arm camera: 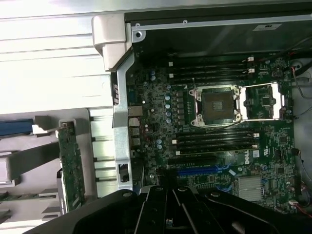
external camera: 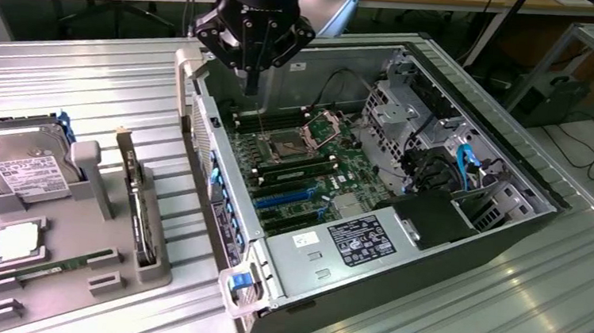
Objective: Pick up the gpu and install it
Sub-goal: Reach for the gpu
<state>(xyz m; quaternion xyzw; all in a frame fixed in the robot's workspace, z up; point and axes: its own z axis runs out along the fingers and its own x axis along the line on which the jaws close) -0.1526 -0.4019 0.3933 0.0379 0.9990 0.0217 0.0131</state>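
The gpu (external camera: 137, 202) stands on edge in a slot of the grey holder (external camera: 88, 190) at the exterior view's left, a thin card with a pale bracket at its far end. The wrist view shows its green circuit face (arm camera: 71, 163). My gripper (external camera: 250, 86) hangs well apart from it, above the far end of the open computer case (external camera: 490, 142), over the motherboard (external camera: 303, 163). Its fingers are shut together with nothing between them. In the wrist view the black gripper (arm camera: 168, 209) sits over the board near the blue slot (arm camera: 207, 170).
The grey holder also carries a silver hard drive (external camera: 16, 164), a square chip (external camera: 17, 241) and a narrow green RAM stick (external camera: 56, 265). Inside the case are the open CPU socket (arm camera: 214, 105), blue expansion slots (external camera: 284, 201), a power supply (external camera: 360, 243) and cables (external camera: 465, 168).
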